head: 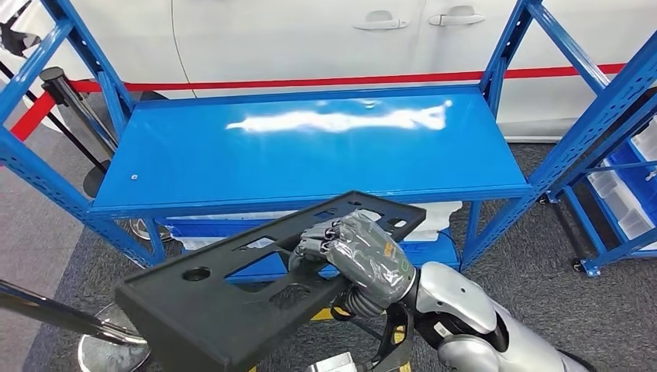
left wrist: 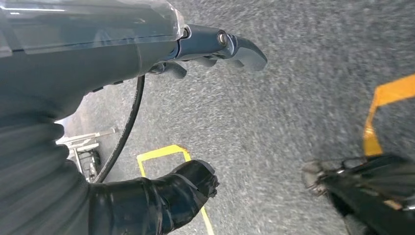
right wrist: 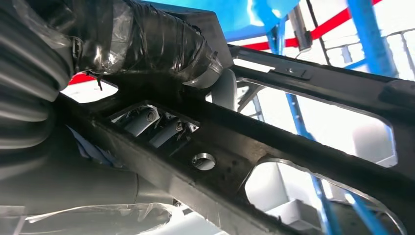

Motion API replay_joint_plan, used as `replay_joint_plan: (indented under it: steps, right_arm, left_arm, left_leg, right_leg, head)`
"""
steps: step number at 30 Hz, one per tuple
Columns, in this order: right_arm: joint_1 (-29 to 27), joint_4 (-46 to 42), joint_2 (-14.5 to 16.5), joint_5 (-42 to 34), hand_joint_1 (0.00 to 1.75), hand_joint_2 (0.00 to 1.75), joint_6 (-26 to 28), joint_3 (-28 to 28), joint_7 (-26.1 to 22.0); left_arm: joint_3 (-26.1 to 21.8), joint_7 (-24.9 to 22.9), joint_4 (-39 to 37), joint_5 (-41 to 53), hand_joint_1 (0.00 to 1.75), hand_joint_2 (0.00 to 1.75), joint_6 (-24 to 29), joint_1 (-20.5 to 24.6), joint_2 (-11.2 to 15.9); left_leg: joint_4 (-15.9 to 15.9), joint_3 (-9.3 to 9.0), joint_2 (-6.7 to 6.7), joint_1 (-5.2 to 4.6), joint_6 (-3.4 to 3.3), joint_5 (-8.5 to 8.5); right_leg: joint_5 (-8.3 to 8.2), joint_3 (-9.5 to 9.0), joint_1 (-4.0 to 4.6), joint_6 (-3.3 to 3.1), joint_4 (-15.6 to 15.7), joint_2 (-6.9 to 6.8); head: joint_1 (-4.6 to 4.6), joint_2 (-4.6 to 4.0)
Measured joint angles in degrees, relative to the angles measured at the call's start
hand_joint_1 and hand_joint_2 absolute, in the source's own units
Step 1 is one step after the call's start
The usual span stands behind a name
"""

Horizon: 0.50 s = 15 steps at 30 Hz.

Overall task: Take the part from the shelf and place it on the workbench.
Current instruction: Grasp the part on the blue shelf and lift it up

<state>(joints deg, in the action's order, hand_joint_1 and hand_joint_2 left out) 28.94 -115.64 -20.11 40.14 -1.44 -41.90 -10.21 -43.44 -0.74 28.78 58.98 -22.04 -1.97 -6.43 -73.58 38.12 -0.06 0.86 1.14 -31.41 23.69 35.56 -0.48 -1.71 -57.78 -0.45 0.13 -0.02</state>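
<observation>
Carry step: right hand grips the black part, short of the blue bench; left hand empty, fingers apart; next, lower it flat

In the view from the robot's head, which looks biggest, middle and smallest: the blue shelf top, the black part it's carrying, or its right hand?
As they look in the head view:
1. The blue shelf top, largest.
2. The black part, clearly smaller in the picture, though it is nearer the camera, which makes it look bigger.
3. The right hand gripping the part, smallest.

Blue shelf posts flanking the shelf board
</observation>
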Motion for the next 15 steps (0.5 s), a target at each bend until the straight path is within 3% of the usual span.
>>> replay_joint_plan:
  steps: [1,2,4,5,7,8,10,12,13,14,15]
  right_arm:
    - [0.94,-0.20,0.24,-0.04,1.75,1.75,-0.41,-0.39,0.31]
    - [1.73,-0.45,0.52,0.03,1.75,1.75,-0.68,-0.79,0.64]
    - [3.09,-0.87,1.05,0.25,1.75,1.75,-0.92,-1.53,1.23]
    - [3.67,-1.02,1.35,0.41,1.75,1.75,-1.00,-1.95,1.59]
    - [5.07,-0.97,2.68,1.07,1.75,1.75,-1.47,-3.34,3.22]
    - [6.10,-0.61,4.09,1.49,1.75,1.75,-1.74,-4.41,4.59]
    - [8.93,1.58,8.78,1.92,1.75,1.75,-1.77,-7.41,7.65]
    - [12.19,5.52,14.30,1.34,1.75,1.75,-1.12,-10.69,9.53]
    - [13.51,7.57,16.64,0.81,1.75,1.75,-0.75,-11.97,9.87]
    - [14.55,9.32,18.55,0.22,1.75,1.75,-0.37,-12.89,10.00]
    - [15.40,10.83,20.08,-0.35,1.75,1.75,-0.01,-13.54,10.02]
  left_arm:
    - [0.10,0.01,-0.80,0.04,0.00,1.75,0.16,0.40,0.57]
    - [0.22,0.02,-1.57,0.08,0.00,1.75,0.32,0.77,1.11]
    - [0.40,0.16,-2.85,0.06,0.00,1.75,0.71,1.29,2.06]
    - [0.45,0.25,-3.52,-0.01,0.00,1.75,0.99,1.46,2.50]
    - [0.46,0.39,-5.16,-0.38,0.00,1.75,1.31,1.67,3.64]
    - [0.46,0.41,-6.22,-0.62,0.00,1.75,1.09,1.82,4.53]
    - [0.43,0.38,-8.47,-0.75,0.00,1.75,-0.92,2.37,7.39]
    - [0.42,0.29,-10.31,-0.08,0.00,1.75,-3.97,3.38,11.05]
    - [0.47,0.17,-11.02,0.40,0.00,1.75,-5.32,4.06,12.68]
    - [0.55,-0.16,-11.56,0.75,0.00,1.75,-6.31,4.78,14.23]
    - [0.63,-0.72,-12.08,0.83,0.00,1.75,-7.04,5.50,15.52]
  left_leg:
    - [2.63,-2.53,0.00,0.03,-0.06,1.52]
    - [6.58,-5.67,0.00,-0.02,-0.18,1.91]
    - [13.85,-10.46,-0.12,-0.22,-0.76,0.72]
    - [15.61,-11.29,-0.18,-0.35,-1.11,0.05]
    - [16.20,-10.63,-0.09,-0.28,-1.89,0.72]
    - [16.27,-10.15,0.07,-0.17,-2.27,1.37]
    - [16.39,-8.78,0.59,0.04,-2.85,2.92]
    - [16.24,-6.95,0.78,0.04,-3.04,4.40]
    - [16.08,-5.91,0.63,0.04,-3.01,5.10]
    - [15.89,-4.84,0.25,0.04,-2.92,5.76]
    - [15.65,-3.80,-0.30,0.02,-2.79,6.38]
  right_leg:
    - [-0.50,1.02,-0.01,0.18,-0.45,-0.03]
    - [-0.91,1.90,0.06,0.41,-0.95,-0.04]
    - [-1.74,2.97,0.19,1.00,-1.68,-0.15]
    - [-2.23,3.19,0.23,1.30,-1.72,-0.22]
    - [-3.12,3.48,0.18,1.84,-1.52,-0.21]
    - [-2.40,3.90,0.16,2.06,-1.91,-0.12]
    - [2.48,5.38,0.08,2.35,-5.70,0.05]
    - [8.21,6.95,-0.01,2.46,-12.89,0.08]
    - [9.26,7.19,-0.09,2.47,-16.02,0.09]
    - [8.95,6.68,-0.16,2.40,-17.72,0.11]
    - [7.66,5.25,-0.19,2.21,-17.49,0.25]
  head:
    - [-0.01,0.00]
    - [-0.01,0.00]
    - [0.02,0.00]
    - [0.04,0.00]
    - [0.05,0.00]
    - [0.08,0.00]
    - [0.13,0.00]
    - [0.13,0.00]
    - [0.11,0.00]
    - [0.10,0.00]
    - [0.10,0.00]
